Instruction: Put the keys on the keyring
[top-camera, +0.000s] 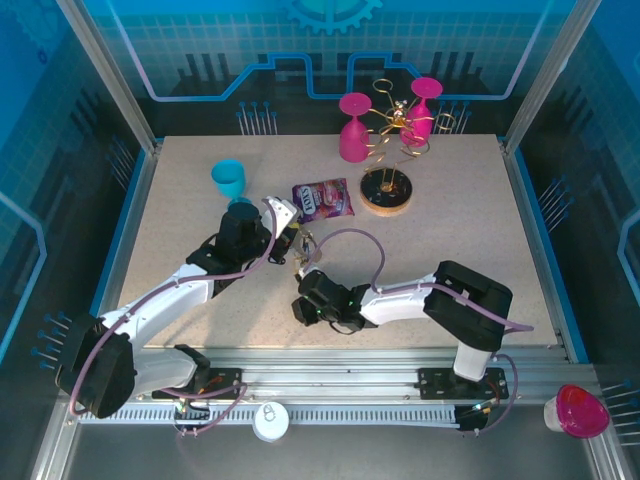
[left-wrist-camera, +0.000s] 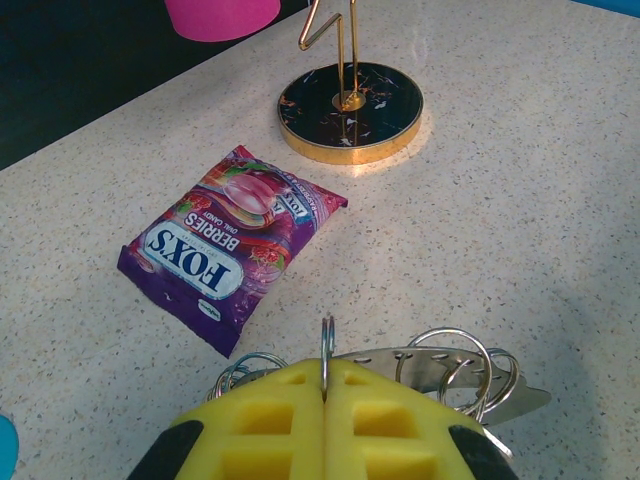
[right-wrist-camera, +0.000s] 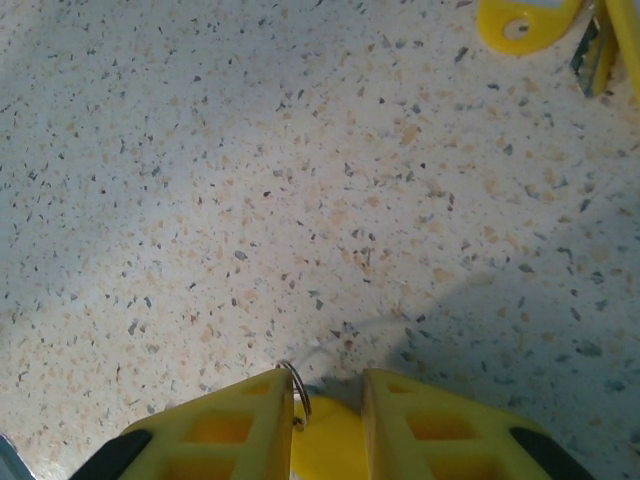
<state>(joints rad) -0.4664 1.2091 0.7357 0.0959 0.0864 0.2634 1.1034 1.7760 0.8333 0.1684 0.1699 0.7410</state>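
- Top view: both arms meet mid-worktop. The left gripper and right gripper sit almost nose to nose, with the keys bunched in the little gap between them. It's too tiny from up here to sort ring from key. The glossy purple snack packet lies just beyond, and the gold wire rack is further back.
- Left wrist: the left gripper has its yellow jaws shut tight on a thin grey wire loop standing edge-on. I'm pretty sure that's the keyring. Just past the jaws, off to the right, there's a tangle of shiny split rings and flat key metal hanging well above the speckled stone-look top.
- Right wrist: the right gripper has its jaws part-closed with a yellow-tag key lying in the gap, not pinched yet. Its small tag ring pokes up beside one jaw. A second yellow tag lies ahead, up right and well apart.
- My read: once that key is pinched, the next move turns on lining that tag ring up with the keyring wire just across from it. Both are thin, slick metal, so it could slip easily.
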